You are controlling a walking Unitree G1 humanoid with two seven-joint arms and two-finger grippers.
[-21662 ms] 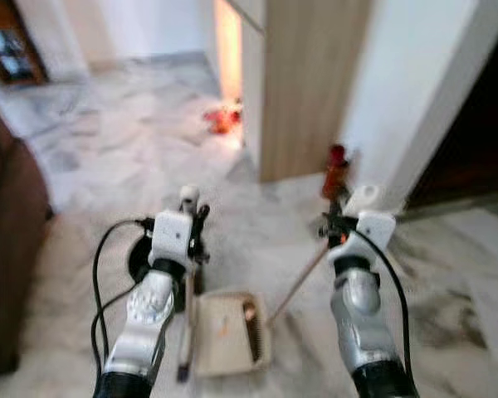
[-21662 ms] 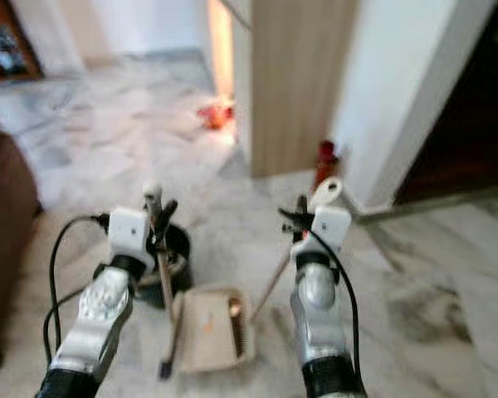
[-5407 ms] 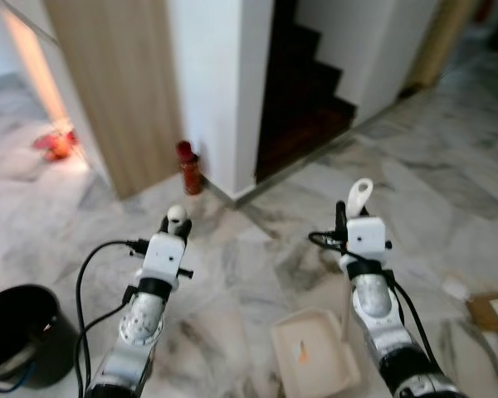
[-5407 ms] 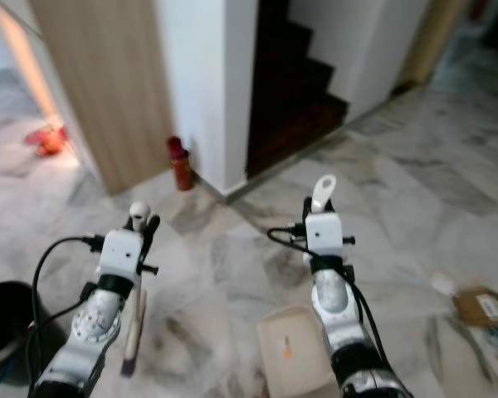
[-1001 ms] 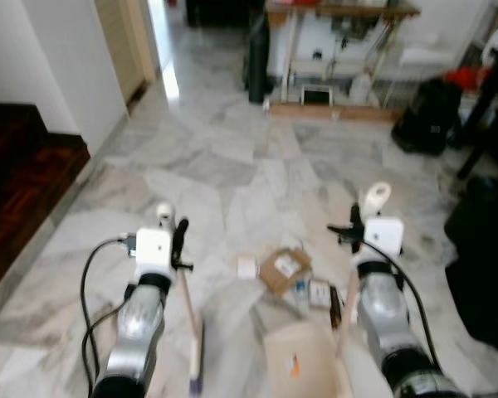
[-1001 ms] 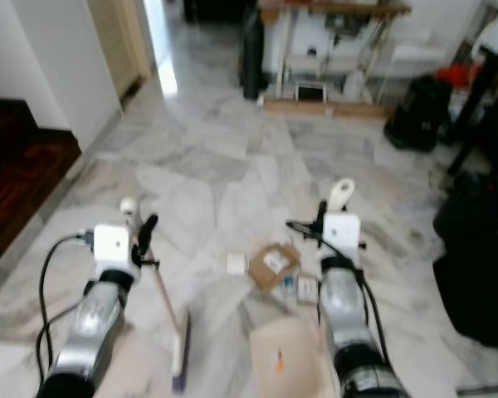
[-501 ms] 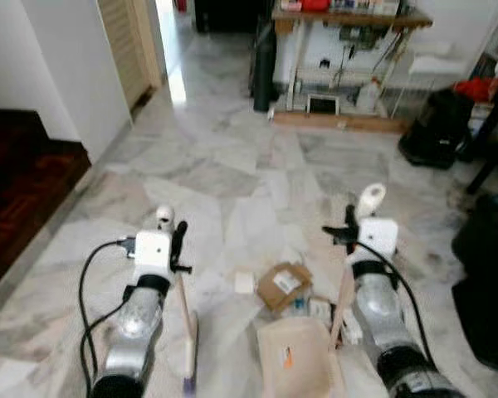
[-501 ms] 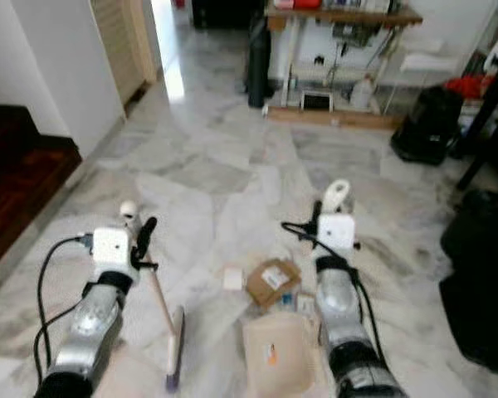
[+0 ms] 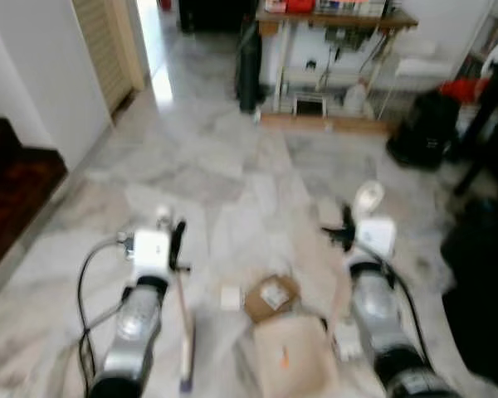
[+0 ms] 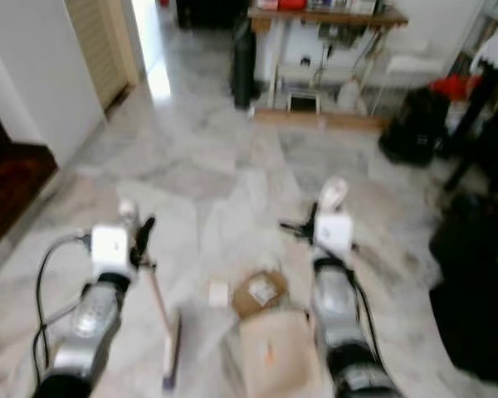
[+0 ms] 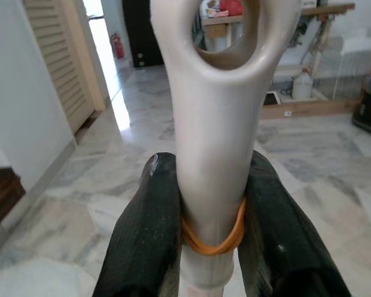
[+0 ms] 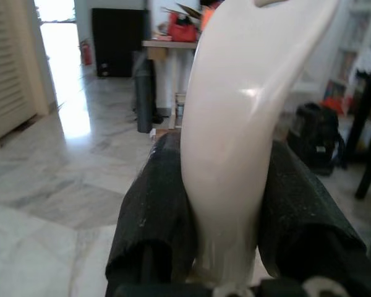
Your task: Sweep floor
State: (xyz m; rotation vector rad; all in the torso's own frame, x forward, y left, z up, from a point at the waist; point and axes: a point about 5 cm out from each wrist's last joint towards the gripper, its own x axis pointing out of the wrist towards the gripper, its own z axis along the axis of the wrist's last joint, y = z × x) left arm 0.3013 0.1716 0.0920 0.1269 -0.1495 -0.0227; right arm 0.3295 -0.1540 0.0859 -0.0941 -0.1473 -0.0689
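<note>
Nearest us, our left gripper [image 11: 204, 204] has its fingers [image 11: 148, 229] clenched on the broom handle [image 11: 216, 136], the brush head [image 9: 187, 365] on the marble floor [image 9: 207, 174] at 7 o'clock. Our right gripper [image 12: 226, 204] grasps the dustpan handle [image 12: 235, 124] — the dustpan [image 9: 286, 358] has one small orange mark on it. Just beyond at 12 o'clock lie a cardboard box [image 9: 271, 297] and a white scrap [image 9: 230, 297]. Farther off stands a cluttered bench [image 9: 336, 21].

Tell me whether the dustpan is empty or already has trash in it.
Looks empty: the dustpan shows a bare tan tray with one small orange mark; blur hides finer dirt. The cardboard box lies on the floor beyond it.
</note>
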